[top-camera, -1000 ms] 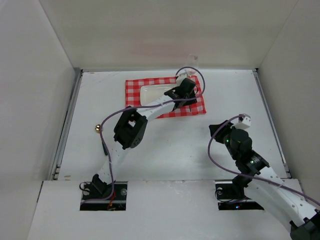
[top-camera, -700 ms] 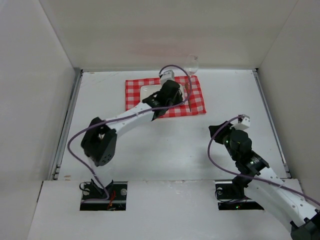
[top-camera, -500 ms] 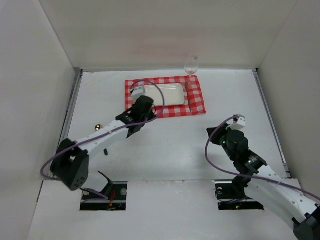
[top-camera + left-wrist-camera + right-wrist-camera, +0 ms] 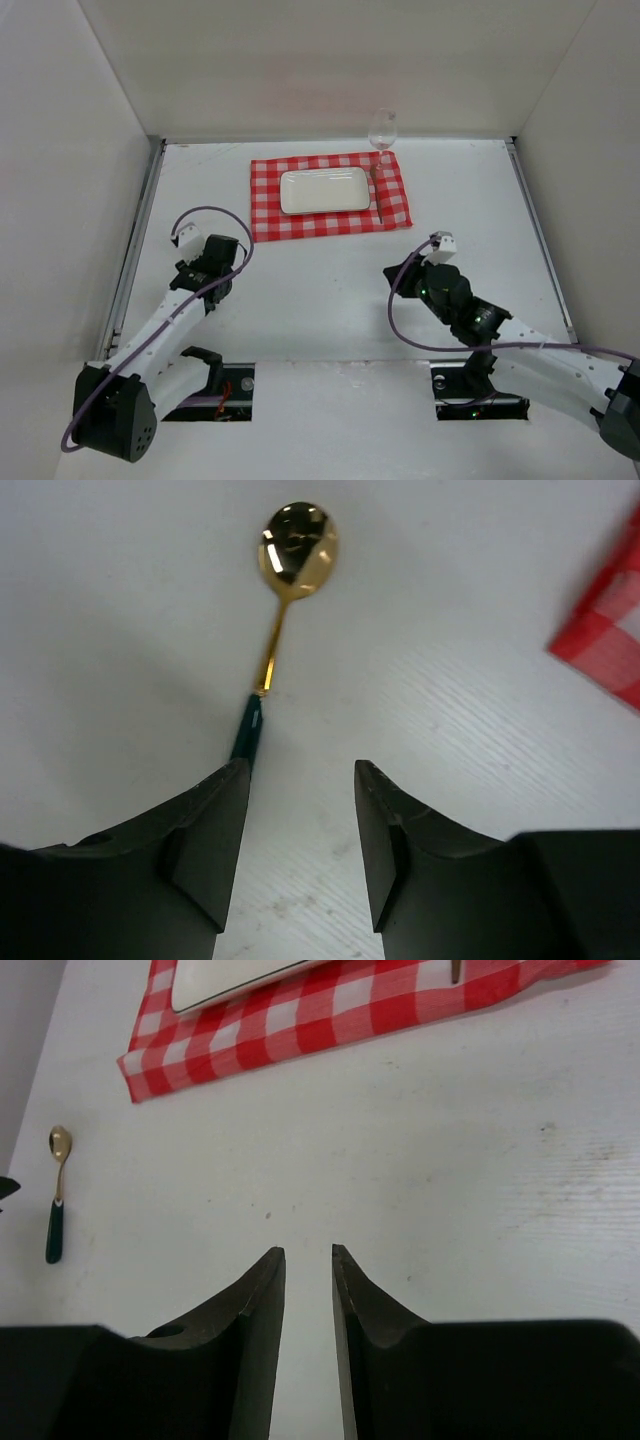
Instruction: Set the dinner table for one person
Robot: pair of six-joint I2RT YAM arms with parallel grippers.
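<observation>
Two claws inspected, both found empty. Noted left claw (image 4: 300, 775) part open, hovering low near the left edge of the surface (image 4: 330, 290). Found the spoon (image 4: 285, 600) lying flat just ahead of it, gold bowl pointing away, dark handle end just beside one finger rather than between the pair. Noted right claw (image 4: 307, 1260) drawn nearly together, only a thin slit between its fingers, poised over bare surface toward the near edge, right of its middle. Found a checked cloth (image 4: 265, 215) laid by the middle of the far edge, carrying a white plate (image 4: 325, 190) and one slim utensil (image 4: 378, 195) just right of the plate; cannot tell fork from knife. Found a wine glass (image 4: 382, 128) upright at the far edge, on the cloth's far right corner.

Judged step in hand: picking up the spoon for the place setting. Recommend shifting the left claw to centre the handle between the fingers, crossing it squarely, then lowering until both tips meet the surface before closing. Advise gripping the dark handle, not the thin gold neck. Expect a flat, slippery item; beware of nudging it away with one finger. Keep the right claw well apart meanwhile.
</observation>
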